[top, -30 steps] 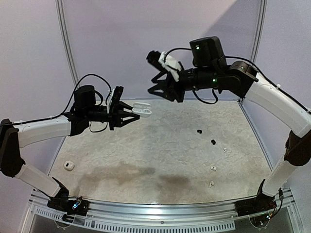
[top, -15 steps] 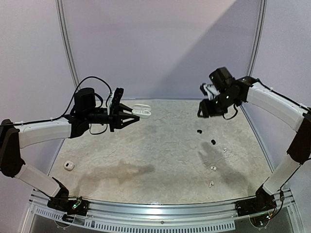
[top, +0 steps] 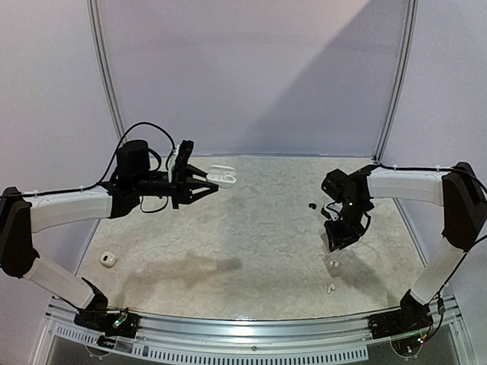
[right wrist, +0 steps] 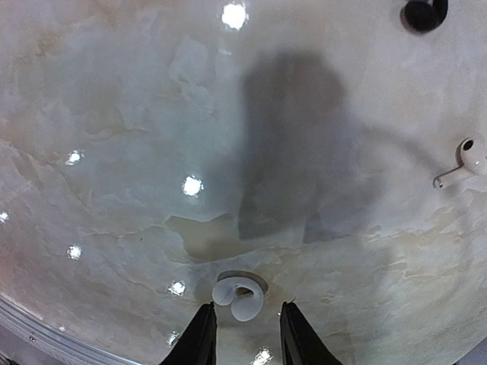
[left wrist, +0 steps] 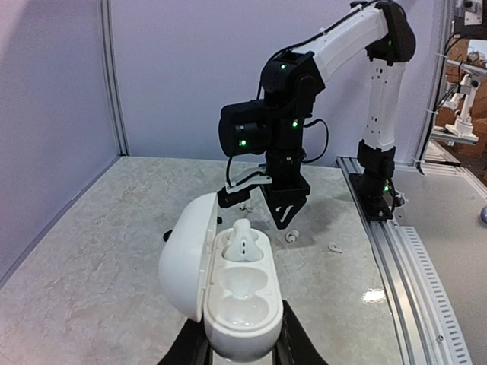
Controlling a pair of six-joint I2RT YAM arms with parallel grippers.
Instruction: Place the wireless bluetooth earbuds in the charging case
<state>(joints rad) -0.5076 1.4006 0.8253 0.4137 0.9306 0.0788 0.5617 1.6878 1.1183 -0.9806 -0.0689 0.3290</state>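
The left claw (top: 204,184) is clamped on the base of an open white case (left wrist: 236,304). The lid is swung to the claw's left, and one white earbud (left wrist: 243,239) sits in the far socket. The right claw (right wrist: 246,323) hangs low over the desk (right wrist: 114,152), fingers narrowly apart, with a loose earbud (right wrist: 237,295) lying between their tips. A stemmed earbud (right wrist: 466,158) and a black earbud (right wrist: 422,14) lie farther ahead, to its right.

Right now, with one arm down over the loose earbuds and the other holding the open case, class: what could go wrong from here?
1. The small white curled earbud lies between the right jaws on the glossy marble-patterned tabletop; closing off-centre could squirt it away.
2. The white pebble-shaped charging case is pinched only at its near end by the left jaws; pressing a bud into its empty socket might tip it.
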